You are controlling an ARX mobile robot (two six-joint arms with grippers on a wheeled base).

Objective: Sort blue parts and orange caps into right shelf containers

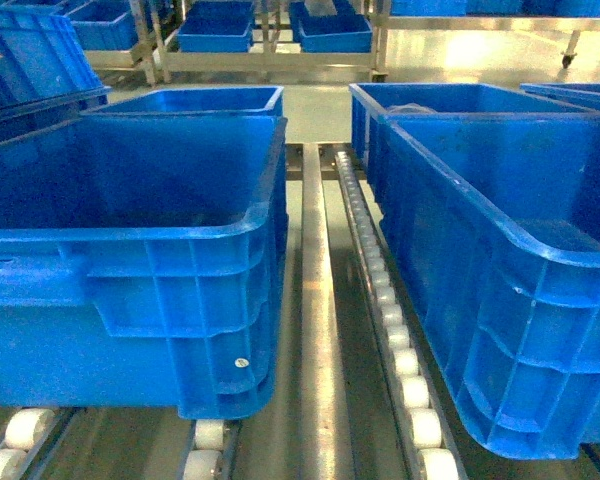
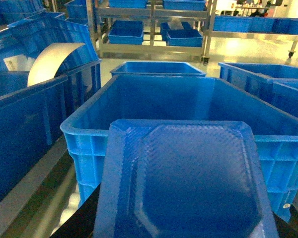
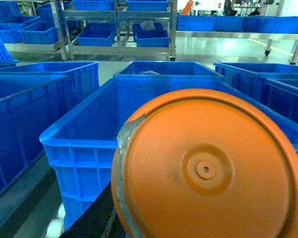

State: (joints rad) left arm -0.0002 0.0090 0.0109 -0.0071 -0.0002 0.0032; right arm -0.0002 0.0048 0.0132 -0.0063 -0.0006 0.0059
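On the roller track in front of you, the head view shows two deep blue crates side by side with a metal rail [image 1: 318,330] and a line of white rollers [image 1: 395,330] running between them: the left crate [image 1: 130,270] close to the camera, the right crate [image 1: 510,300] just across the rail, and a second crate behind each. That view shows neither arm, neither gripper and no part or cap. Your left wrist camera gives what the head view lacks: a blue part [image 2: 186,183], a flat square piece with cut corners and a textured face, fills the lower middle of the frame, close to the lens and in front of the near rim of a crate [image 2: 164,106]. Further left in that view a curved white sheet [image 2: 52,62] leans inside another crate. The left gripper's fingers are most likely pinching the part. Your right wrist camera shows an orange cap [image 3: 208,168], round, with a small raised hub at its centre and a grey edge on its left side, held up close before a blue crate [image 3: 89,134]. The right gripper's fingers are most likely holding the cap. Both wrist views show metal racks [image 3: 119,25] with more blue bins at the back.
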